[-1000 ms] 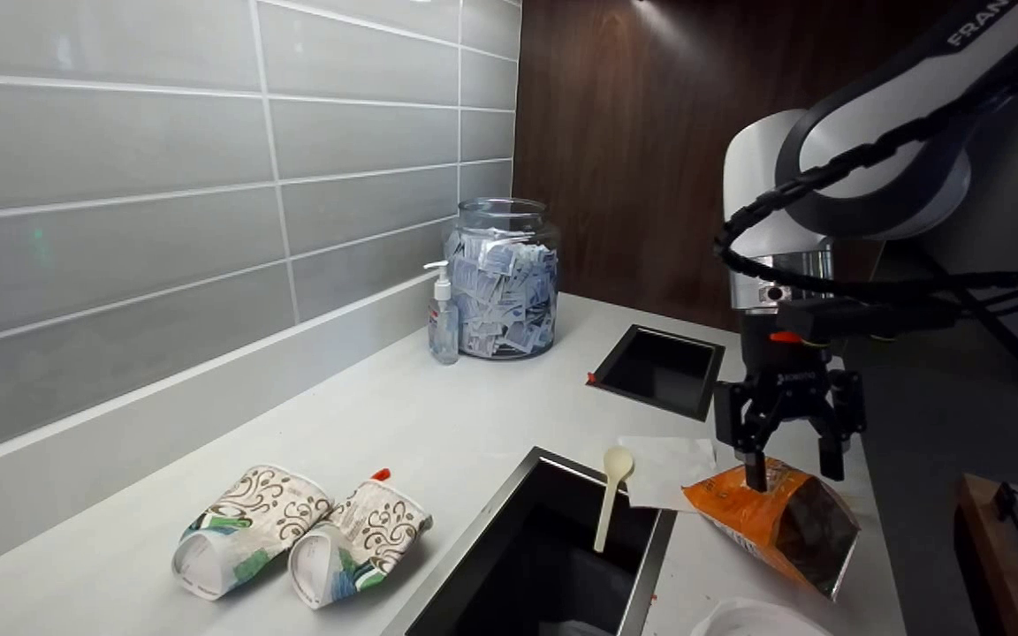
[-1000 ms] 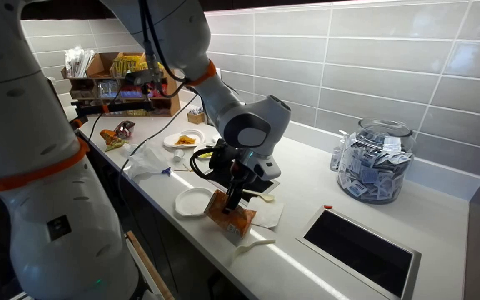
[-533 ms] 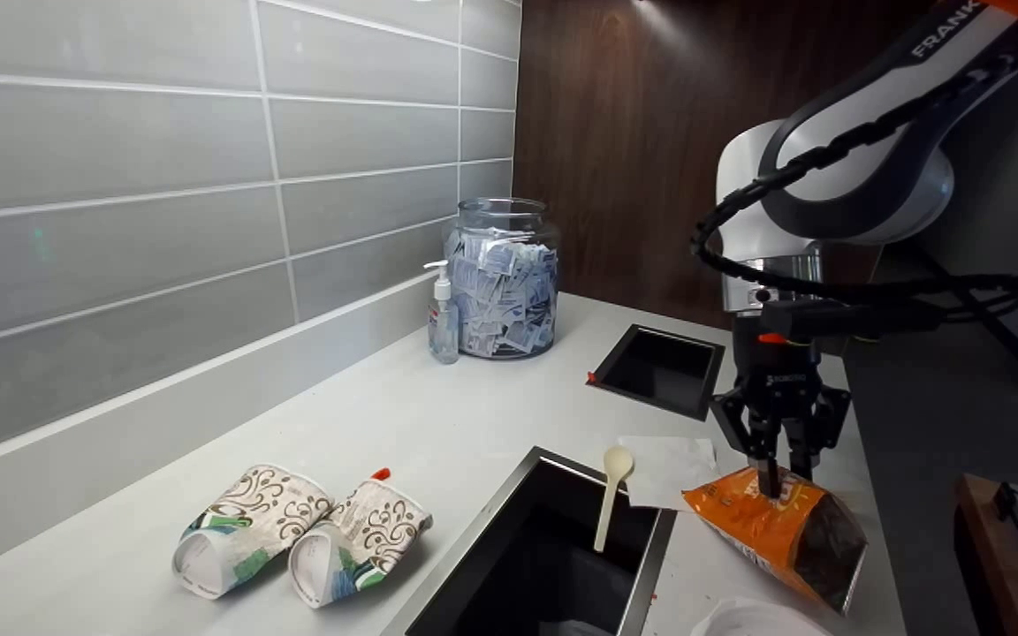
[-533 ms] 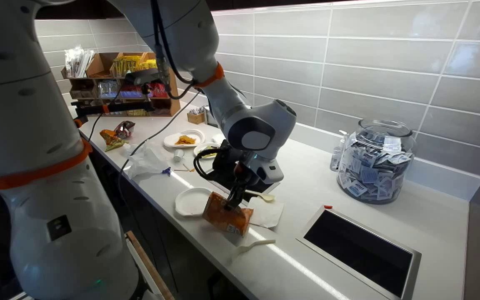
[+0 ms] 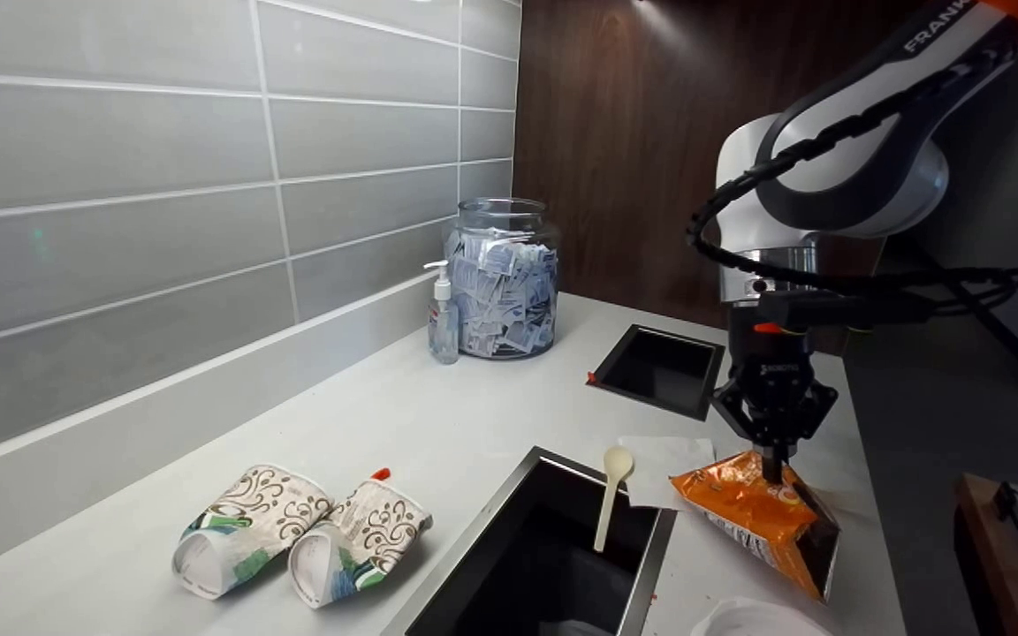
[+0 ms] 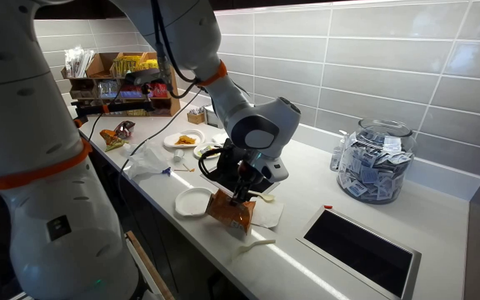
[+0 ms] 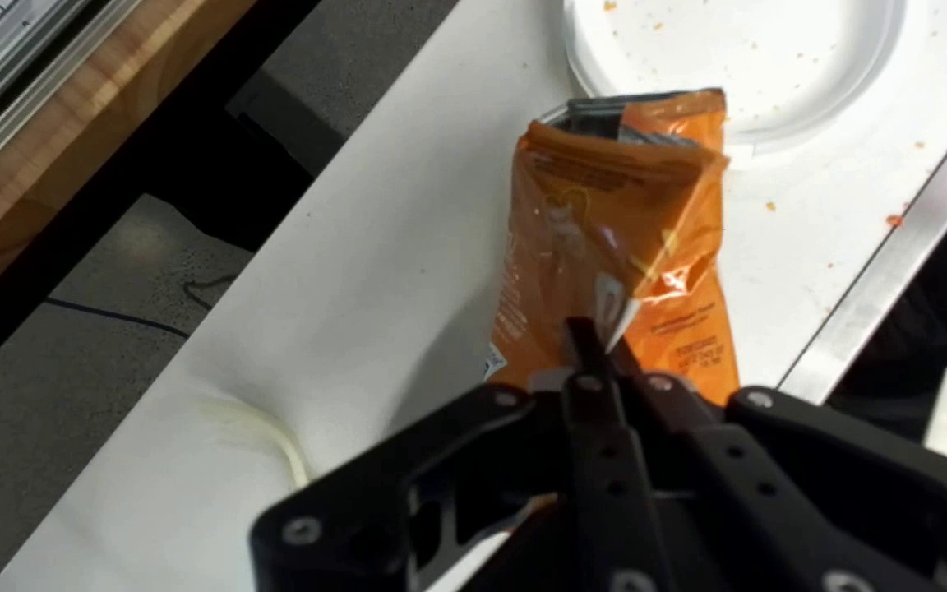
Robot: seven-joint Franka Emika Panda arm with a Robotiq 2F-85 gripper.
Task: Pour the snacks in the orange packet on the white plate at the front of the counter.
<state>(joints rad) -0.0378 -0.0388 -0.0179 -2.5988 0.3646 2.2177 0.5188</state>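
The orange packet [image 7: 588, 247] lies at the upper middle of the wrist view, its open mouth aimed at the white plate [image 7: 712, 57] in the upper right and overlapping the plate's rim in that view. The fingers [image 7: 597, 411], in the lower middle, are pinched together on a fold of the packet's upper face. The snacks are hidden, and whether the packet's base touches the counter [image 7: 408, 247] I cannot tell.

The step in hand looks like the lift before the pour. Raise slowly, as one thin fold may slip, and bring the mouth well over the plate, toward the upper right, before tipping it down. Keep it from swinging towards the metal frame [image 7: 849, 329] at right, where snacks could stray.
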